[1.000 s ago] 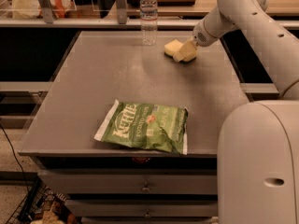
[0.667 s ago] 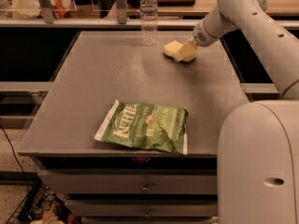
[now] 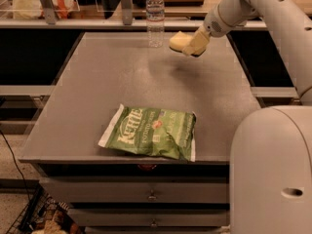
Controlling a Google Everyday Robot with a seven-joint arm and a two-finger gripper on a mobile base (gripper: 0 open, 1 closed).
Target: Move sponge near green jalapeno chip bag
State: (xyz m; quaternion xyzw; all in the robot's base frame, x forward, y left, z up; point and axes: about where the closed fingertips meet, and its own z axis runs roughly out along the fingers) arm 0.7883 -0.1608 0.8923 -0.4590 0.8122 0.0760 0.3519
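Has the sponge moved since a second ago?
Yes. The sponge, held in the hand, has risen off the table and edged toward the water bottle.

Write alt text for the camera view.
The robot's gripper holds a yellow sponge just above the far end of a grey table, beside a water bottle. A green chip bag lies flat near the table's front edge.

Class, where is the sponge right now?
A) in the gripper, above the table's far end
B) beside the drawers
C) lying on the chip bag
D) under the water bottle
A: the gripper holds the sponge clear of the table, beside the water bottle and far from the green jalapeno chip bag.
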